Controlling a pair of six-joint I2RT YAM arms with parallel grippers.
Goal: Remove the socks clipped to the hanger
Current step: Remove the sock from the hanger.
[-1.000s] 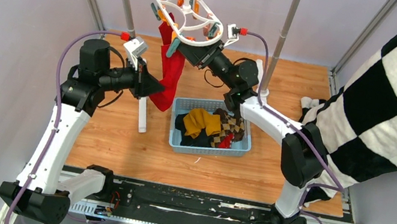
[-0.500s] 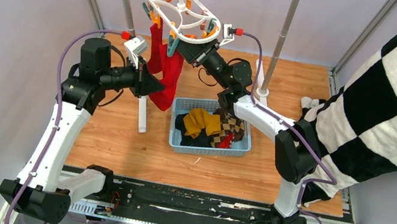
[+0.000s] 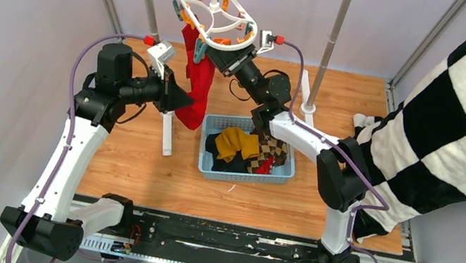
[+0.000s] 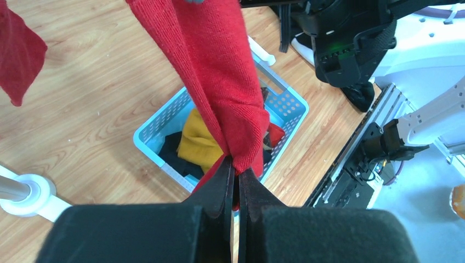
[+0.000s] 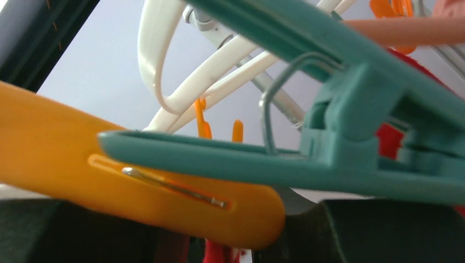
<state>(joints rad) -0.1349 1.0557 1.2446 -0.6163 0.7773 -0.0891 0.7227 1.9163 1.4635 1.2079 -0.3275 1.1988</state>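
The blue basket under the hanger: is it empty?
No, a mustard yellow sock and a brown argyle sock lie inside the basket.

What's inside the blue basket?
A yellow sock, a brown diamond-patterned sock, a bit of red sock and a dark sock lie in the basket. The pile covers the bottom, so anything underneath is hidden.

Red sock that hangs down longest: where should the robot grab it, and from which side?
By its dangling bottom end, coming from the left side. The red sock hangs free there, far below the pegs of the hanger, and the left gripper pinches that tip.
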